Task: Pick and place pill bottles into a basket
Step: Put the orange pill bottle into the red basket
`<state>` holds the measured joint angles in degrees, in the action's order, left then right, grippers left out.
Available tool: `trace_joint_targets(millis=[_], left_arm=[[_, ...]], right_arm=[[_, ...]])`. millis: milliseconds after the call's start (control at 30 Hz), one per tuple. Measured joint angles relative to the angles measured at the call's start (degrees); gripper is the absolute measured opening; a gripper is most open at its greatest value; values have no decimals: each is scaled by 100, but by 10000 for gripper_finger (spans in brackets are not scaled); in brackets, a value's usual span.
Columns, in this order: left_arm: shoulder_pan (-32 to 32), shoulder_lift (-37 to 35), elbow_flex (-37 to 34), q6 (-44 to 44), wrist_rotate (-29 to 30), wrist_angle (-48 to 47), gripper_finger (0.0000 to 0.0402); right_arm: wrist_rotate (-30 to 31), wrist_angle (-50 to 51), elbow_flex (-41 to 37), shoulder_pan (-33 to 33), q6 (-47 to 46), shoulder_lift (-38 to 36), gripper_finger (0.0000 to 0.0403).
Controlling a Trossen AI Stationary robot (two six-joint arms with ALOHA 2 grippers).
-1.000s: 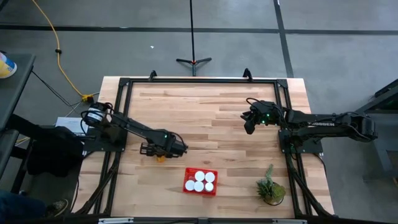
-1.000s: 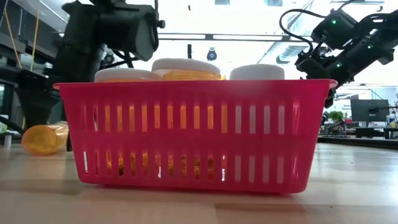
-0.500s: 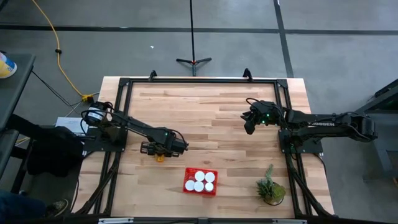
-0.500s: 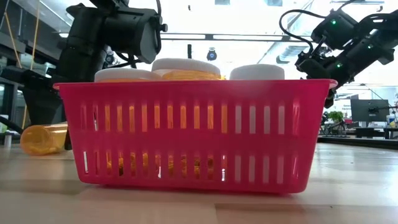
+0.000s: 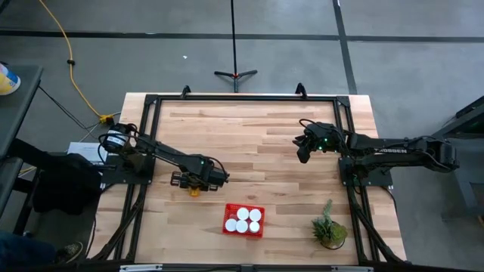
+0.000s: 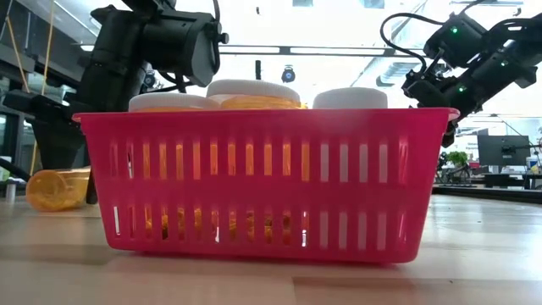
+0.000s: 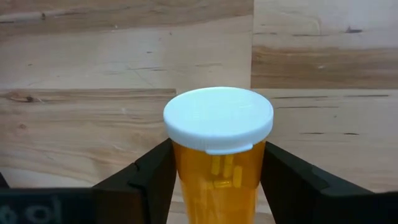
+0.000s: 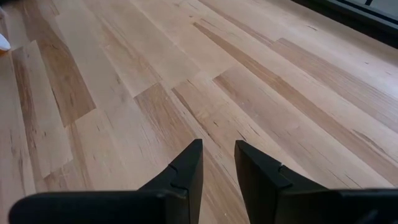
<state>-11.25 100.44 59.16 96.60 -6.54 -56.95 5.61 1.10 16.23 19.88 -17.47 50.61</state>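
A red mesh basket (image 5: pixel 243 220) stands near the table's near edge with several white-capped pill bottles (image 6: pixel 254 91) upright in it. One more amber pill bottle (image 6: pixel 55 188) lies on its side on the table, left of the basket; it also shows in the high view (image 5: pixel 194 190). My left gripper (image 5: pixel 190 181) is over this bottle and shut on it (image 7: pixel 217 168). My right gripper (image 5: pixel 304 153) hangs above the table's far right part, empty, with a narrow gap between its fingers (image 8: pixel 217 155). My left gripper pinches the lying bottle's amber body (image 7: pixel 214 177), just below the white cap (image 7: pixel 217 118), between its two fingers, one on each side. The fingers come from above and lie across the bottle. The bottle rests on its side on the table.
A small green potted plant (image 5: pixel 329 229) stands at the near right, right of the basket. A black frame (image 5: pixel 227 98) runs round the table's edges. Bare wood (image 5: pixel 249 143) lies between the two arms.
My left gripper has closed on the lying bottle, and the bottle has stayed in about the same place, still on its side.
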Motion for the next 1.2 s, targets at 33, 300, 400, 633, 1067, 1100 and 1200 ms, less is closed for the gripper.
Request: trace_joint_targets(millis=[33,300,400,633,1067,1100,1200], left_arm=[[0,0,0,-11,-12,0,244],[0,-3,2,-189,68,35,236],[0,-6,0,-278,121,60,236],[-2,-13,7,-361,260,173,235],[-2,-53,7,-747,336,434,234],[-2,-65,4,-803,383,490,234],[-2,-182,-2,-922,549,582,234]], right_arm=[[0,0,0,-2,0,0,84],[0,2,0,-2,0,0,84],[0,0,0,-2,0,0,84],[0,0,0,-2,0,0,84],[0,0,0,-2,0,0,84],[0,0,0,0,0,0,84],[0,0,0,-2,0,0,84]])
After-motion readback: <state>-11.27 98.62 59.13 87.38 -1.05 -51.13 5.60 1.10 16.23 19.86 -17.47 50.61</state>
